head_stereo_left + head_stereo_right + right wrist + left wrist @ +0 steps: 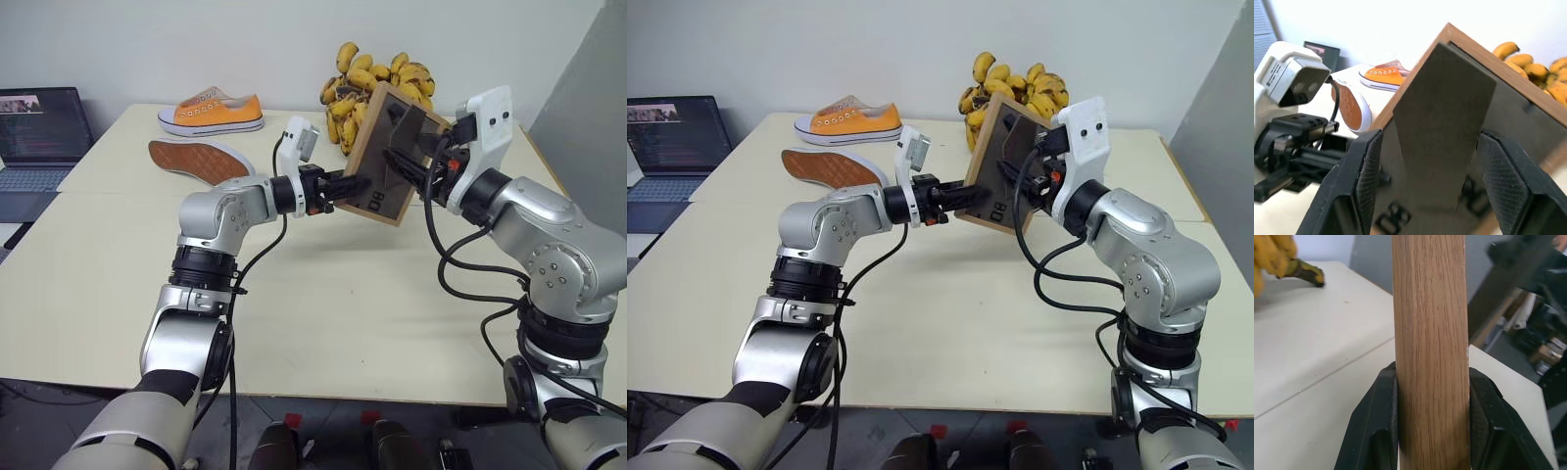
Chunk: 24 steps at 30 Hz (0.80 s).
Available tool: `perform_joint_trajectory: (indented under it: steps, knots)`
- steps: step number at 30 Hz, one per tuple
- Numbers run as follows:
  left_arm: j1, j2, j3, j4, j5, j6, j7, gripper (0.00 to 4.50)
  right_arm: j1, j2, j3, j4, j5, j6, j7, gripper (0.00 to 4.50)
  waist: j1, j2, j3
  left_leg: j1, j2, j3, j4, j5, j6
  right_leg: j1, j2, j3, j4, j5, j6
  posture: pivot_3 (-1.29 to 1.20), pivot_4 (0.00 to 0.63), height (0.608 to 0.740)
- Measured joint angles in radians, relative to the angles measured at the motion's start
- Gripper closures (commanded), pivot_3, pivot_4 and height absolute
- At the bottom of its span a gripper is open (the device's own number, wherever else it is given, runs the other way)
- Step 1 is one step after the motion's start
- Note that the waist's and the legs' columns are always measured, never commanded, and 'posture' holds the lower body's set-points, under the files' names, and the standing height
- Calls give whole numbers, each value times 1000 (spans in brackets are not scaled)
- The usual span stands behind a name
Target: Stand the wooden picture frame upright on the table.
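A: Where is the wooden picture frame [390,155] now?

B: In the air over the table [323,304], back panel toward the camera, tilted, with the bunch of bananas [367,83] behind it. The left gripper [345,186] has its two black fingers [1376,426] pressed against both faces of the frame's light-wood edge, so that grip looks firm.

A: And the right gripper [1442,171]?

B: Its fingers stand wide, one on each side of the easel flap [1444,132] on the dark back. In the right wrist view there is a gap between each pad and the flap, so I judge it holds nothing yet.

A: So the step in hand is the flap?

B: I think so. To do it well, the left should keep the frame steady while the right takes only the flap and swings it out from the panel, without pushing the frame out of the left's pinch. Then lower it until the bottom edge and flap tip both meet the table.

A: Any containers to mind?

B: None I can see. Two orange sneakers [211,113] lie loose on the far side of the table, one sole-up, and a laptop [41,147] sits off to the left.
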Motion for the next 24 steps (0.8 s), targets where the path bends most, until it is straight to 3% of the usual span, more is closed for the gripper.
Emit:
perform_joint_trajectory:
  steps: [11, 16, 24]
  knots:
    - [-53, -19, 1, 95, 21, -28, -20, 3205, 33, -28, -18, -38, 8, 24, -23, 1488, 0, 0, 0, -1, 0, 0, 0, 0, 0, -1, 0, 0, 0, 0, 0, 0, 150, 740]
    - [-53, -29, 1, 93, 24, -21, -19, 3205, 37, -43, -14, -38, 9, 18, -17, 500, 0, 0, 0, -1, 0, 0, 0, 0, 0, -1, 0, 0, 0, 0, 0, 0, 150, 740]
    - [-53, -30, 2, 77, 24, -17, -19, 3205, 79, -115, 31, -39, -6, -27, 13, 500, 0, 0, 0, -1, 0, 0, 0, 0, 0, -1, 0, 0, 0, 0, 0, 0, 150, 740]
